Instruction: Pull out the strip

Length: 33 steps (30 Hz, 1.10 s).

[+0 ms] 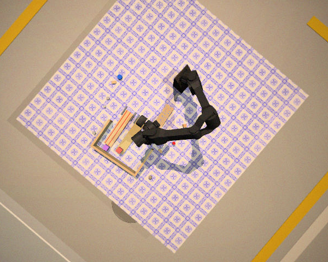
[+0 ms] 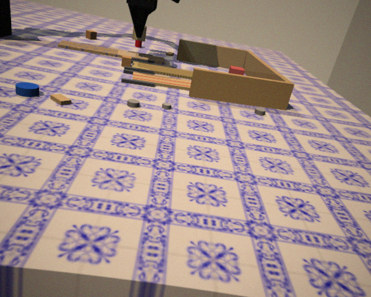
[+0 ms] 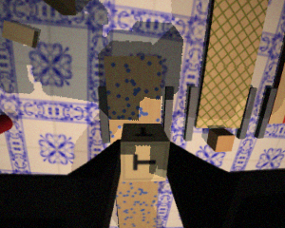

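My gripper point(image 2: 139, 35) point(image 3: 142, 144) is shut on the labelled cube point(image 3: 143, 159) point(image 2: 143, 31), a pale block with a dark T on it. The cube hangs in the air above the blue-speckled strip point(image 1: 166, 113) point(image 2: 83, 47) point(image 3: 137, 201). That strip lies flat, one end just past two short dark rails, with no cube on it. The green cross-hatched strip point(image 1: 127, 139) point(image 3: 232, 62) bears a red cube point(image 1: 119, 149) point(image 2: 236, 70). The red-lined strip point(image 1: 118, 129) point(image 2: 160, 80) has a purple cube point(image 1: 105, 147) at its far end. The arm hides my fingertips in the top view.
A three-sided wooden wall point(image 1: 115, 161) point(image 2: 240, 88) stands around the far ends of the two other strips. A small wooden block point(image 2: 126, 60) point(image 3: 221, 141) sits by the cross-hatched strip's near end. A red cylinder point(image 1: 174, 143) point(image 3: 1, 125) and a blue disc point(image 1: 119, 76) point(image 2: 27, 89) are on the cloth.
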Each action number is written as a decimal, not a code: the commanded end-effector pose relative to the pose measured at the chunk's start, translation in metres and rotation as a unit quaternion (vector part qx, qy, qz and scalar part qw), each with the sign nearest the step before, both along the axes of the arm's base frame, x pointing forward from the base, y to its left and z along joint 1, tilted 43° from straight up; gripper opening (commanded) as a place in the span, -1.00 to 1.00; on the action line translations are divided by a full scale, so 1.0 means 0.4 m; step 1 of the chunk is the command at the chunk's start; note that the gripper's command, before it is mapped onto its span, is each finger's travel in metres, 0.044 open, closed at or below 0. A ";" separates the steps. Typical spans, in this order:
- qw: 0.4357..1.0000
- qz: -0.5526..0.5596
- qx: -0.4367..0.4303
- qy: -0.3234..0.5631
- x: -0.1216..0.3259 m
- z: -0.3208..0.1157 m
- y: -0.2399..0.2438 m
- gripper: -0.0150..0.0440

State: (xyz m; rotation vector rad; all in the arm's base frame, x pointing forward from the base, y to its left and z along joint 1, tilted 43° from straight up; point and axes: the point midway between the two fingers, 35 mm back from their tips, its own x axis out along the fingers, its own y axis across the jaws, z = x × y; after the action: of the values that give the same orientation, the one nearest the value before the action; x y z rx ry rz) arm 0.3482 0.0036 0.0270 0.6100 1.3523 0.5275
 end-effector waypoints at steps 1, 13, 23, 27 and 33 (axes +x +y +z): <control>1.000 0.000 0.000 0.000 -0.020 0.005 -0.006 -0.49; 1.000 0.000 0.000 0.001 -0.109 -0.011 -0.002 -0.49; 1.000 0.000 -0.001 0.001 -0.122 0.055 -0.063 -0.49; 1.000 0.000 -0.001 0.001 -0.122 0.055 -0.063 -0.49; 1.000 0.000 -0.001 0.001 -0.122 0.055 -0.063 -0.49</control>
State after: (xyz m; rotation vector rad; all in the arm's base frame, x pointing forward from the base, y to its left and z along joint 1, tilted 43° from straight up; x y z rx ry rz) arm 0.2993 -0.0191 0.0479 0.6156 1.3555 0.5298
